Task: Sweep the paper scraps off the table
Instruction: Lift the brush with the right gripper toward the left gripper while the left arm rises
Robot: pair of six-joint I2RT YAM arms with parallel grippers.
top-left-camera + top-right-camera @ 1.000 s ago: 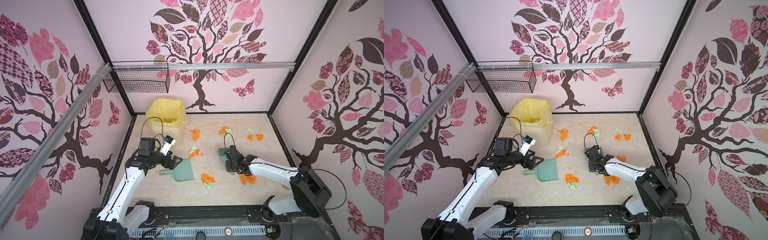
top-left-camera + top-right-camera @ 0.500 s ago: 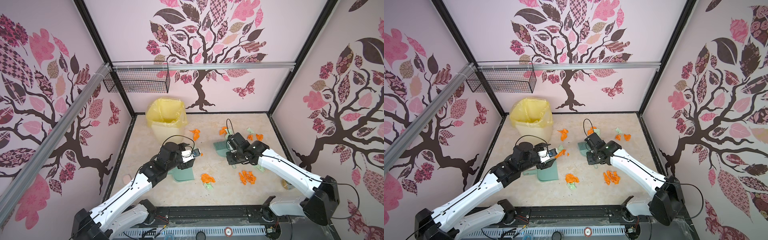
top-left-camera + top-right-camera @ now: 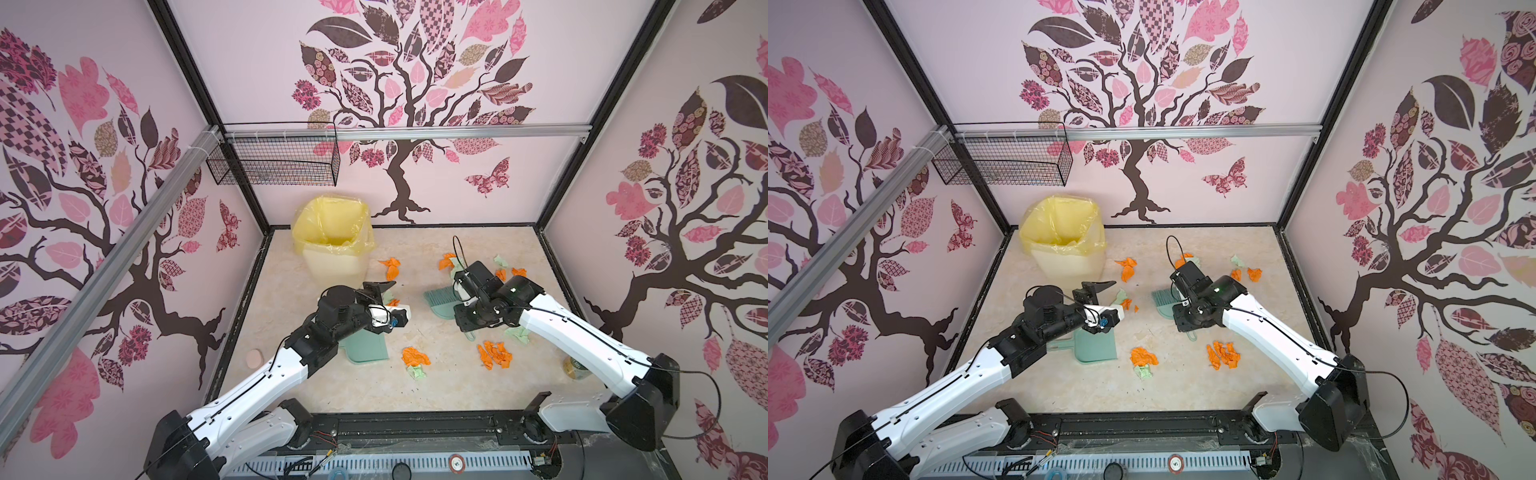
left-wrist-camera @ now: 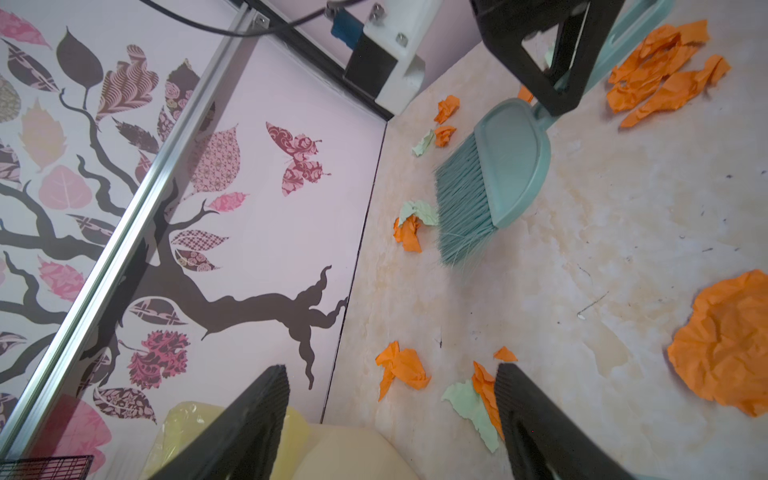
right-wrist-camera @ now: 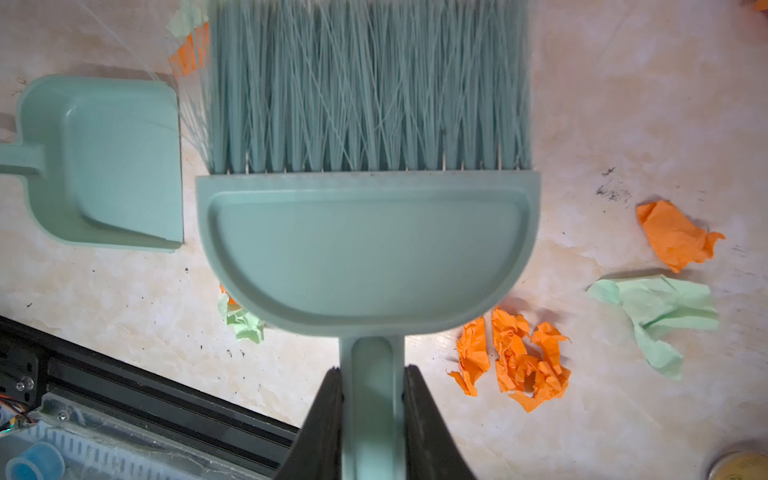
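Paper scraps [image 3: 494, 355], small crumpled wads of bright orange and pale mint green, lay all over the flat beige marble-look counter [image 3: 436, 390]. Some sat out past the right jaws, near the back wall. One orange bunch lay just beside the right jaws, and a mint and orange pair lay just beside the left jaws. None were in the teal plastic dustpan [image 3: 368, 347].

The right jaws were shut tight on the thin handle of the teal plastic brush with long bristles [image 5: 365, 249]. The bristles pointed away from the jaws. I could not tell if the tips touched the counter.

The left jaws were wide open and held nothing. They hung above the counter, and the dustpan lay flat behind them, under the left arm.

Here is what could go wrong, I think. Nothing held the dustpan, so a push from the brush could slide it away. The scraps look very light, so a fast sweep could flick them against the walls. The brush could slip over the flatter scraps. The two arms were close together, so a wide sweep could bump the left jaws.
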